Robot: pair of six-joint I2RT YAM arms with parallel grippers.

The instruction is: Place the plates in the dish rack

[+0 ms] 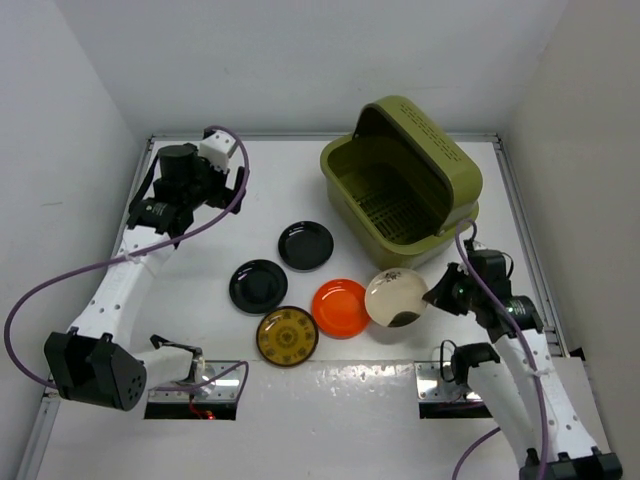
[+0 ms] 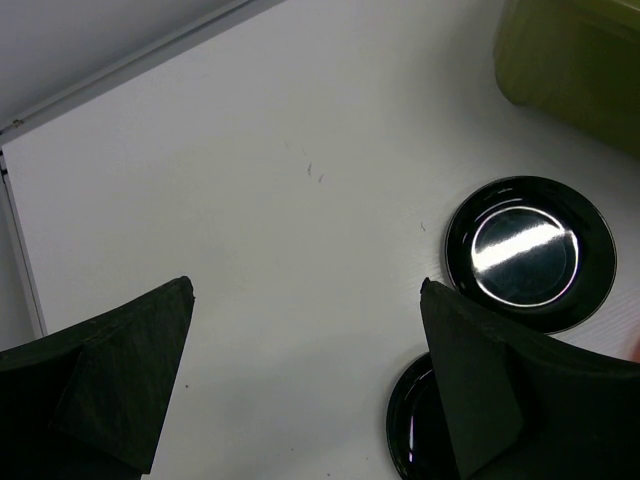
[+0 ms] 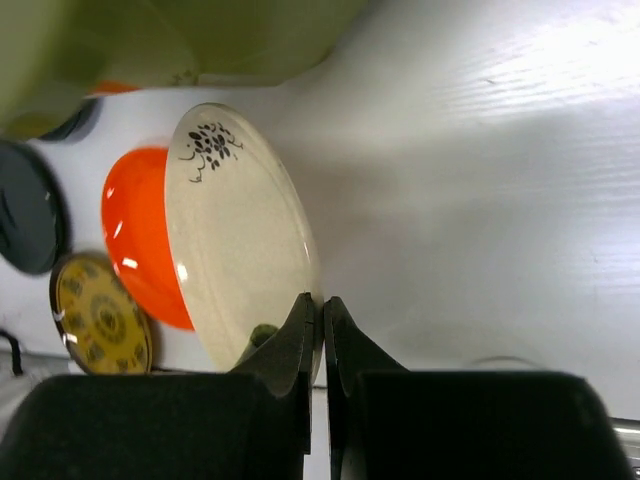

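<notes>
On the worktop (image 1: 250, 205): the far black plate (image 1: 305, 245), near black plate (image 1: 258, 285), orange plate (image 1: 338, 308) and yellow patterned plate (image 1: 287, 336) lie flat in front of the dish rack (image 1: 342, 165), whose lid is up.
Cream plate (image 3: 240, 230): held tilted above the worktop beside the orange one, near the rack's front wall.
My right gripper (image 3: 321, 300): pinched thin on the cream plate's rim.
My left gripper (image 2: 305, 290): spread wide over bare worktop, holding nothing.
Handling: I judge the plate light, stiff, glossy and breakable. A rim pinch could let it swivel or slip, so it needs a firm grip and slow travel.
</notes>
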